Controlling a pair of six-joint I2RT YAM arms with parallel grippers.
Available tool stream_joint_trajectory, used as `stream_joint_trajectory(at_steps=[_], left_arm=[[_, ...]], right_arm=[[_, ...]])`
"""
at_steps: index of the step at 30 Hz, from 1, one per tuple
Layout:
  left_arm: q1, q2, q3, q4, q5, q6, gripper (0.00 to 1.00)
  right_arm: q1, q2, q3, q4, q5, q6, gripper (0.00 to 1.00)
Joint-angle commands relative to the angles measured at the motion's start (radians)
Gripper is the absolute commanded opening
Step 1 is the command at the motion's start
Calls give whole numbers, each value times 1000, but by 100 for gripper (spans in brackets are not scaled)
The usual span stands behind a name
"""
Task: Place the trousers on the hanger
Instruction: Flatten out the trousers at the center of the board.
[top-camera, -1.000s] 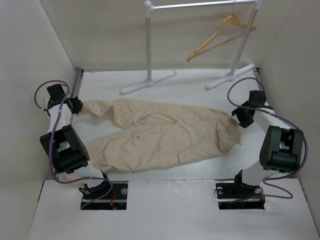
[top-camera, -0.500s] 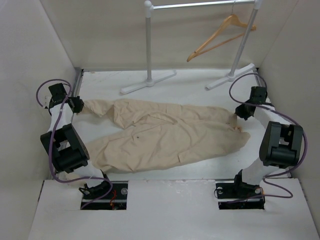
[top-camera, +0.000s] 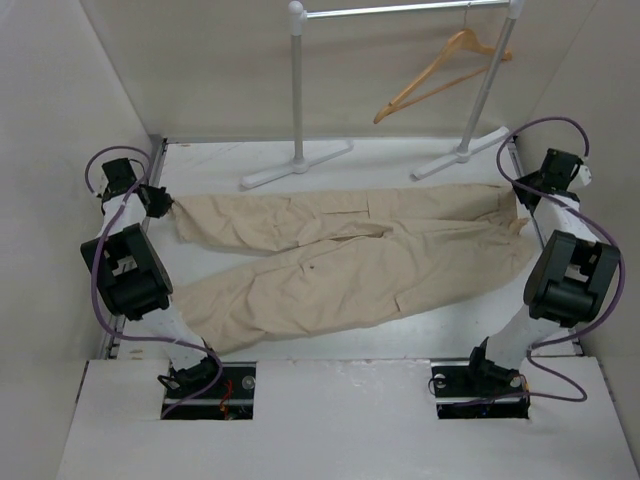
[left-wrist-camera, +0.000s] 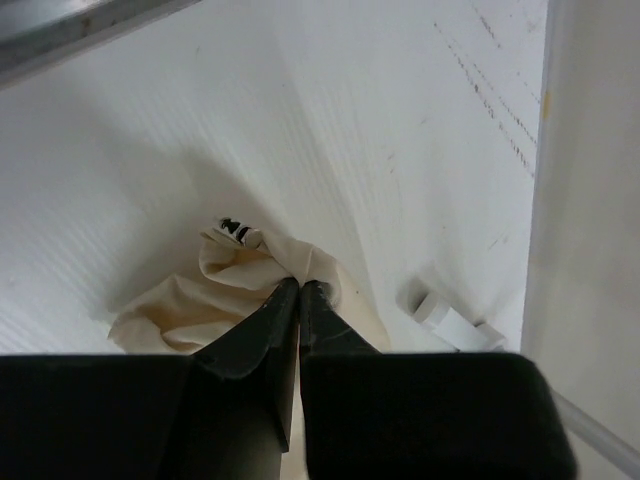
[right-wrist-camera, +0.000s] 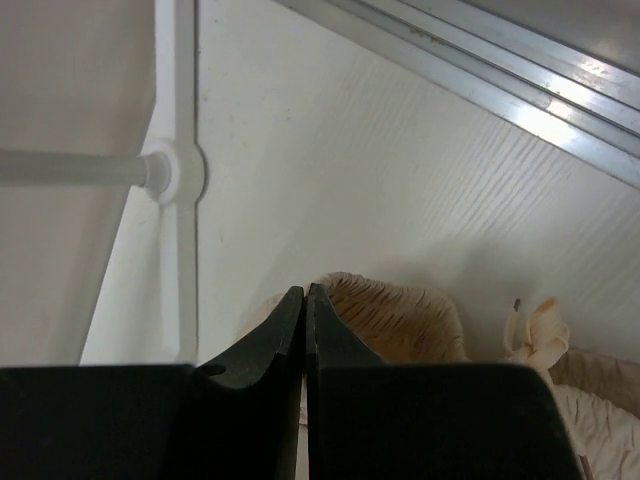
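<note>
Top external view: we see the trousers (top-camera: 350, 255) lying flat and lengthwise across the table (top-camera: 330, 165), waist toward the right and legs toward the left, held at two points. The left gripper (top-camera: 163, 204) is closed on the cuff of the far leg at the left edge. The right gripper (top-camera: 526, 197) is closed on the far corner of the waist at the right edge. Both wrist views confirm this: in each, the black fingertips (left-wrist-camera: 262, 330) meet with a fold of tan cloth pinched between them. The near leg lies loose on the table, held by neither arm. The hanger (top-camera: 440, 75) hangs by its hook from the rail of the white rack (top-camera: 297, 90) at the far right, well apart from the garment and above it. We judge the step in hand to be the straightening of the garment between the two arms, ahead of draping it over the crossbar. To do it well, we advise keeping both pinches firm and the pull even, since each grip takes only a small fold and a sharp tug could slip the cloth free. We also advise lifting both ends together, so that the loose leg follows without bunching, and steering clear of the rack's posts and feet on the way to the hanger.
</note>
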Motion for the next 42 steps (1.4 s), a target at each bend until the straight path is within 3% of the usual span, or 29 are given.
stream_joint_trajectory(at_steps=[1, 7, 11, 15, 17, 20, 22, 23, 25, 27, 30, 36, 37, 40, 42], left_arm=[[-2, 19, 99, 61, 23, 128, 0], [-10, 91, 179, -7, -107, 255, 2], [-28, 121, 246, -35, -184, 297, 10], [-71, 56, 230, -63, -216, 280, 43], [-105, -26, 159, -63, -262, 277, 51], [-154, -169, 12, -83, -374, 240, 53], [-173, -224, -68, -116, -408, 191, 52], [-177, -244, -117, -141, -407, 158, 51], [-179, -249, -178, -164, -375, 110, 48], [-179, -242, -230, -155, -336, 72, 47], [-162, -206, -258, -140, -309, 32, 46], [-145, -127, -269, -123, -289, 8, 44], [-144, -117, -272, -124, -296, 5, 40], [-113, -122, -300, -138, -313, -13, 10], [-81, -157, -329, -158, -319, -18, 3]], right_arm=[[-14, 62, 87, 85, -23, 25, 8], [-31, 105, 124, 54, -19, 61, 13], [-27, 73, 106, 43, 1, 68, 35], [7, -35, 71, -3, 27, 90, 62], [45, -109, 39, -11, 33, 88, 71], [139, -215, -32, -14, 36, 94, 74], [208, -263, -79, -14, 47, 107, 68], [241, -287, -107, -14, 47, 114, 59], [310, -333, -159, -14, 35, 127, 28], [369, -381, -210, -27, 13, 130, 16], [449, -471, -285, -52, -23, 116, 19], [568, -663, -435, -113, -45, 82, 53], [581, -686, -457, -127, -50, 82, 57], [607, -746, -521, -155, -45, 82, 60], [608, -775, -553, -170, -42, 81, 61]])
